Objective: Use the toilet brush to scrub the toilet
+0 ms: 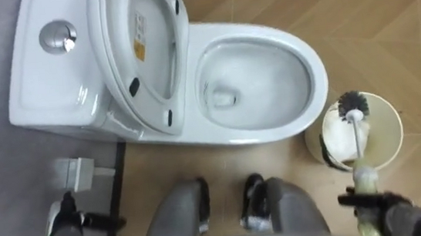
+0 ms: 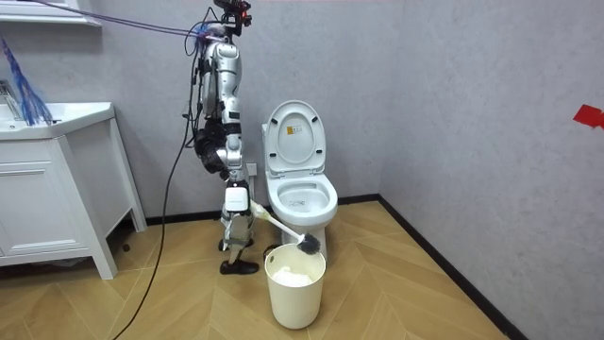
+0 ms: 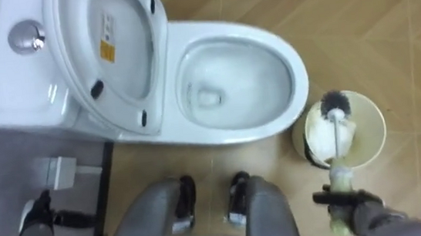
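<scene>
Right hand [image 1: 373, 199] grips brush [image 1: 365, 174], bristles over bin [image 1: 388, 128] beside open toilet [image 1: 266, 133]; left hand [image 1: 67, 217] fingers unclear

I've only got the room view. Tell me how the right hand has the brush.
Observer: In the eye views the right hand is curled round the pale grip at the bottom of the brush.
Operator: Now say where the bristles sit over the bin.
Observer: From above, they hang over the bin opening, near the rim's side farthest from the robot.
Operator: Find me the flush.
Observer: A round chrome button sits on top of the tank, to the robot's left of the raised seat.
</scene>
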Robot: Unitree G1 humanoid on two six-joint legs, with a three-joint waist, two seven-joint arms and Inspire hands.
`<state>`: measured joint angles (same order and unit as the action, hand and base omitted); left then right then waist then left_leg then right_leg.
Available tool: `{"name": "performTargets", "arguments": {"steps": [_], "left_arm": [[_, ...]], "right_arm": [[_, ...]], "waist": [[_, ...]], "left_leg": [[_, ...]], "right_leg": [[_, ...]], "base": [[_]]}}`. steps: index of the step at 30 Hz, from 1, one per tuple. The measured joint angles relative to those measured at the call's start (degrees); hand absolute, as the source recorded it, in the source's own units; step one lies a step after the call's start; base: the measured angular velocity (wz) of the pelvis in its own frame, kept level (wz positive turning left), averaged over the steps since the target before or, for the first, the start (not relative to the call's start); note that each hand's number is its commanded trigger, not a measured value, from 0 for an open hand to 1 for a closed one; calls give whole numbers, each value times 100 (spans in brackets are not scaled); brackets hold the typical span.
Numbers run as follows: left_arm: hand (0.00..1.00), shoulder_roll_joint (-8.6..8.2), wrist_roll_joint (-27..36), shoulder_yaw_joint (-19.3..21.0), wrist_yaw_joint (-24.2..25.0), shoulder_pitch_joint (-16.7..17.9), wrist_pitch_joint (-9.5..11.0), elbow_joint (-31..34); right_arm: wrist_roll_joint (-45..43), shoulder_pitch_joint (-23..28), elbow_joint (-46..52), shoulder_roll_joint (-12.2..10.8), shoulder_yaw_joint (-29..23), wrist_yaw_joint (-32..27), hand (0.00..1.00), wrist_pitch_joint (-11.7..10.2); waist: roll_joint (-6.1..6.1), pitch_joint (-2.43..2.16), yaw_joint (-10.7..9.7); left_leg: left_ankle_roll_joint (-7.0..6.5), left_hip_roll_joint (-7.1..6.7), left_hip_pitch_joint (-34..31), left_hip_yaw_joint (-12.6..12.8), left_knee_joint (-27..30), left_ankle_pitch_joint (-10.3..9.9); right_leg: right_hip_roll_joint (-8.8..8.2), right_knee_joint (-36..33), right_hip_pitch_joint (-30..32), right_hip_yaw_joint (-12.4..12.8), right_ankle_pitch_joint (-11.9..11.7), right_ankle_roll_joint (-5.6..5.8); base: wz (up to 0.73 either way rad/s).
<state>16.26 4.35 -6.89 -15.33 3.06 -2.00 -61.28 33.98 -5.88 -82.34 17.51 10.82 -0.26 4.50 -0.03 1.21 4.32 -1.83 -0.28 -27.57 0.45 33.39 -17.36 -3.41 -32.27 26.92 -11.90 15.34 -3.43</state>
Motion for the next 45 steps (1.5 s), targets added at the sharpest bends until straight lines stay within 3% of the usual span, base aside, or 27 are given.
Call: {"name": "performTargets", "arguments": {"steps": [4, 7, 11, 14, 15, 18, 27, 34, 37, 45], "left_arm": [[0, -155, 0, 605, -32, 390, 89, 234], [0, -184, -2, 704, -47, 661, 135, 406], [0, -250, -7, 861, -43, 1010, 166, 713], [0, -270, 1, 923, -45, 1118, 204, 798], [0, -289, -3, 948, -45, 1141, 208, 817], [0, -397, -6, 1129, -54, 1218, 238, 848], [0, -438, -48, 1139, -117, 1463, 241, 863], [0, -547, -1232, 1383, -588, 1577, 293, 1762], [0, -557, -1411, 1398, -749, 1583, 403, 1861], [0, -690, -1540, 1394, -1355, 1895, 500, 2673]], "right_arm": [[2, 257, 10, -59, -458, 1, 100, -21], [185, 511, 33, -180, -553, -21, 100, -96], [192, 790, 111, -295, -669, 27, 100, -96], [195, 881, 144, -315, -767, 45, 100, -96], [182, 898, 190, -327, -780, 41, 100, -96], [149, 958, 226, -400, -855, 45, 100, -97], [70, 1027, 323, -429, -869, 49, 100, -93], [-620, 1022, 491, -425, -872, -17, 100, -99], [-739, 1007, 478, -426, -864, -28, 100, -138], [-978, 896, 478, -426, -868, -116, 100, -155]], "waist": [[-64, -50, -68], [-125, -104, -101], [-157, -126, -183], [-198, -104, -228], [-172, -123, -238], [-237, -113, -249], [-289, -89, -211], [-279, -89, -41], [-223, -88, 69], [-303, -122, 133]], "left_leg": [[3, -33, 599, 27, -397, 16], [5, -8, 988, 29, -607, 20], [5, -5, 1566, -11, -1042, 70], [-1, -25, 1877, -38, -1309, 114], [-1, -47, 1976, -27, -1381, 126], [3, -51, 2200, -29, -1519, 151], [10, -39, 2665, -87, -1749, 155], [8, -52, 2723, -217, -1778, 156], [4, -60, 2827, -273, -1789, 158], [-3, -139, 2819, -449, -1774, 204]], "right_leg": [[8, 301, -533, 24, 14, 46], [58, 585, -966, -9, 13, 62], [87, 998, -1558, -70, -23, 119], [86, 1180, -1840, -74, -41, 150], [90, 1264, -1917, -76, -45, 157], [117, 1403, -2142, -87, -51, 167], [172, 1786, -2710, -169, -118, 198], [172, 1875, -2876, -300, -139, 233], [179, 1911, -3019, -377, -140, 235], [159, 2039, -3108, -564, -157, 253]], "base": [[-1], [2], [8], [1], [0], [0], [4], [10], [8], [15]]}}
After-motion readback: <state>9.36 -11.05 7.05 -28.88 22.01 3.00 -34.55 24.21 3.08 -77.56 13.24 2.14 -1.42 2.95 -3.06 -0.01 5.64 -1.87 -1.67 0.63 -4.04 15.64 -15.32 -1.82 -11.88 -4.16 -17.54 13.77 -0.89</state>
